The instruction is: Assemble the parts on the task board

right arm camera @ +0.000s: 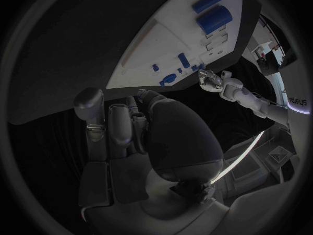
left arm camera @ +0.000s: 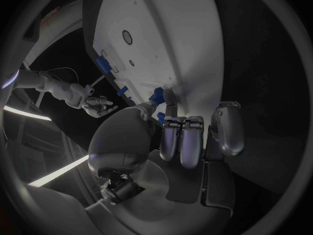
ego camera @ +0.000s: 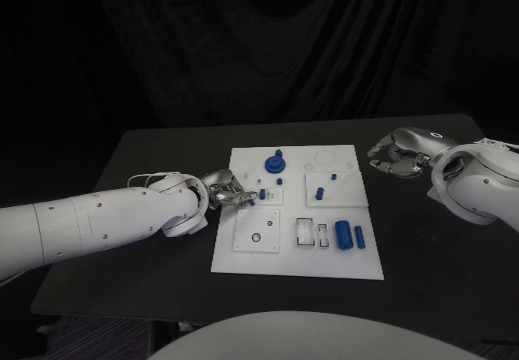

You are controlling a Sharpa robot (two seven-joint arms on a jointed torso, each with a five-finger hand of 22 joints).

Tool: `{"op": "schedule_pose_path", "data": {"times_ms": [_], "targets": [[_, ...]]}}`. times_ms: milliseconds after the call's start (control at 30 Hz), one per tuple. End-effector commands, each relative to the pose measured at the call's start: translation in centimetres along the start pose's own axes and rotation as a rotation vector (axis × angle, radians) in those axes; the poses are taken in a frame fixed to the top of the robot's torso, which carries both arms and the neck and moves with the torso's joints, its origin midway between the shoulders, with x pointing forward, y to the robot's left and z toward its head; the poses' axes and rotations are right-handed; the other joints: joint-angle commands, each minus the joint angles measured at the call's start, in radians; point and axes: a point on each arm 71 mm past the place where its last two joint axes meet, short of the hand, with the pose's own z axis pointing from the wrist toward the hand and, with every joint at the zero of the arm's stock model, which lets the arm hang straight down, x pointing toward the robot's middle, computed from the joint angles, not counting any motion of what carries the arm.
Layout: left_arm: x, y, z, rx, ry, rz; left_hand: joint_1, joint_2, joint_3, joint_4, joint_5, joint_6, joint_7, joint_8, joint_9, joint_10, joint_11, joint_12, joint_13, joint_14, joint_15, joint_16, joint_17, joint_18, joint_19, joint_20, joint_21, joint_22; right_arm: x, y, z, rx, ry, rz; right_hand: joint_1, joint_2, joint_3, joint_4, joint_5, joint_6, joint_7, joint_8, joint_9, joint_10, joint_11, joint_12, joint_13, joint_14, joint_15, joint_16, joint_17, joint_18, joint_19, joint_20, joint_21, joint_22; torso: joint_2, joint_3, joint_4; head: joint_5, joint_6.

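Assembly partway; left hand working a small peg at the task board's left edge.
Left hand (ego camera: 222, 189) fingers pinch blue peg (ego camera: 251, 201) over task board (ego camera: 348, 262); right hand (ego camera: 396, 161) curled, off the board's right edge; two cylinders (ego camera: 348, 234) still loose near its front.

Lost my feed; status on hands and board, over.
Left hand pinches a small blue part at the white task board edge. Right hand curled, holding nothing, off the board. Nothing in the way.

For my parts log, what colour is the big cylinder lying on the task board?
Blue; the big cylinder shows best in the head view.
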Motion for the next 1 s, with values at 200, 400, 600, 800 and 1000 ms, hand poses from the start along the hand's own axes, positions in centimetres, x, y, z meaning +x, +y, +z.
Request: {"op": "schedule_pose_path", "data": {"times_ms": [200,400,600,800,1000], "targets": [[0.3,0.7,0.0,-0.049,0.017,0.014,-0.013,0.008,-0.015,0.0,0.0,-0.003,-0.003,0.0,0.002,0.103,0.007,0.004,0.261,0.104,0.009,0.003,0.263,0.01,0.002,0.009,0.001,0.18,0.2,-0.1,0.0,0.015,0.009,-0.003,-0.005,-0.005,0.007,0.002,0.005,-0.004,-0.001,-0.002,-0.001,-0.006,-0.003,-0.004,0.104,0.014,0.0,-0.004,-0.001,0.006,-0.003,-0.002,-0.005,0.041,0.001,0.0003,0.0004,0.0,0.0],[0.3,0.5,0.1,-0.026,0.007,0.012,0.046,0.025,-0.029,-0.008,0.077,-0.019,-0.005,0.002,0.013,0.101,0.005,0.001,0.259,0.104,0.007,0.003,0.263,0.011,0.0,0.008,-0.003,0.178,0.3,-0.1,0.0,0.015,0.011,-0.003,-0.005,-0.005,0.007,0.002,0.005,-0.004,-0.001,-0.002,-0.001,-0.006,-0.003,-0.004,0.104,0.014,0.0,-0.004,-0.001,0.006,-0.003,-0.002,-0.005,0.041,0.001,0.0004,0.0005,0.003,0.0],[-0.3,0.0,-0.2,0.049,-0.076,-0.008,0.054,0.022,-0.042,-0.002,0.063,-0.025,-0.002,0.002,0.015,0.105,0.007,0.007,0.263,0.104,0.008,0.003,0.263,0.008,0.007,0.008,0.006,0.181,0.3,-0.2,-0.1,0.016,0.01,-0.002,-0.005,-0.005,0.007,0.002,0.005,-0.004,-0.001,-0.002,-0.001,-0.006,-0.003,-0.004,0.104,0.014,0.0,-0.004,-0.001,0.006,-0.003,-0.002,-0.005,0.041,0.0,0.0,0.0002,0.006,0.0],[-1.5,-0.6,-0.9,0.163,-0.231,-0.02,0.05,0.021,-0.061,0.001,0.045,-0.021,-0.004,0.007,0.018,0.105,0.005,0.007,0.263,0.104,0.006,0.003,0.263,0.004,0.023,0.007,0.027,0.188,0.3,-0.2,-0.1,0.017,0.011,-0.002,-0.006,-0.005,0.007,0.002,0.005,-0.003,-0.001,-0.002,-0.001,-0.007,-0.003,-0.005,0.102,0.014,0.0,-0.004,-0.001,0.007,-0.003,-0.002,-0.006,0.041,0.001,0.0005,0.0007,0.006,0.0],[-2.3,-0.9,-1.9,0.224,-0.341,-0.019,0.04,0.022,-0.078,0.001,0.041,-0.013,-0.007,0.013,0.02,0.105,0.002,0.007,0.263,0.104,0.004,0.003,0.263,0.0,0.036,0.005,0.044,0.193,0.3,-0.3,-0.2,0.02,0.012,-0.002,-0.006,-0.005,0.007,0.002,0.005,-0.003,-0.001,-0.002,-0.001,-0.007,-0.003,-0.005,0.102,0.014,0.0,-0.004,-0.001,0.007,-0.003,-0.002,-0.006,0.041,0.0,0.0004,0.0008,0.009,0.0]]}}
